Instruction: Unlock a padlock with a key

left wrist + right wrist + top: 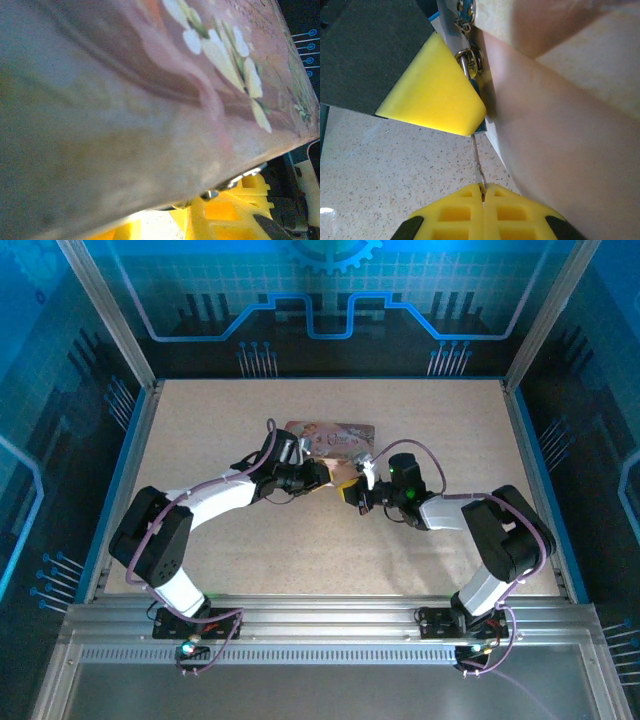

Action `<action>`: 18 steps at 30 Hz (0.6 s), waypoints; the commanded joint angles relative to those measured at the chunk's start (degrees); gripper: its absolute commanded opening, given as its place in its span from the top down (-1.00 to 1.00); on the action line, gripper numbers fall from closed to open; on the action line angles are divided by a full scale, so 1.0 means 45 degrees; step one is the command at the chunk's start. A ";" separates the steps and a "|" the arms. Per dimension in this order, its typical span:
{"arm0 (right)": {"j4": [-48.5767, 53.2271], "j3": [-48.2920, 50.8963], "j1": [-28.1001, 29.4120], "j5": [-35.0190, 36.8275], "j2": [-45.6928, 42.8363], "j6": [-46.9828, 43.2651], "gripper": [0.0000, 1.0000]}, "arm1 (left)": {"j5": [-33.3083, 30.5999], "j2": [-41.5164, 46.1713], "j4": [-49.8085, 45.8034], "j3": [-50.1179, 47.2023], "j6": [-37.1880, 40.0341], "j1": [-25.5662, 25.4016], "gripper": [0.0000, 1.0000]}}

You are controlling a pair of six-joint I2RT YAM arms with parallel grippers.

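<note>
Right gripper (482,194): fingers pressed together, with the key (476,159) pinched by its end. The key's long axis is directed straight away from the fingertips toward the padlock (469,60). The padlock is hung at the latch of the pink tin (555,150), just beyond the key tip. It is partly hidden by a yellow pad (432,92), judged to be a finger of the left gripper (310,472).

The left gripper is set against the tin's near edge; spread or clamped cannot be told. The right arm is judged nearer the keyhole. Whether the tip is seated cannot be told.

The tin is seen shut, mid-table (200,540); its contents are hidden.
</note>
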State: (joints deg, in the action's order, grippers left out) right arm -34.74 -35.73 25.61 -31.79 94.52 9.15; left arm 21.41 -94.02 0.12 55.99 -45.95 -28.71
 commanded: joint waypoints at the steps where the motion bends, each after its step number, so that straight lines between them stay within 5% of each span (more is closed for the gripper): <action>1: -0.0278 -0.0313 0.0203 -0.0151 0.0282 -0.0085 1.00 | 0.0926 0.0463 0.0019 0.0549 0.0196 -0.0102 0.64; 18: -0.1062 -0.0272 0.0294 0.0216 0.0363 0.0240 1.00 | 0.0940 0.0463 -0.0085 0.0644 0.0212 -0.0089 0.64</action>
State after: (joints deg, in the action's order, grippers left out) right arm -36.14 -36.01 26.22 -31.70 95.72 9.39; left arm 21.41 -94.02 -0.84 56.55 -45.95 -28.64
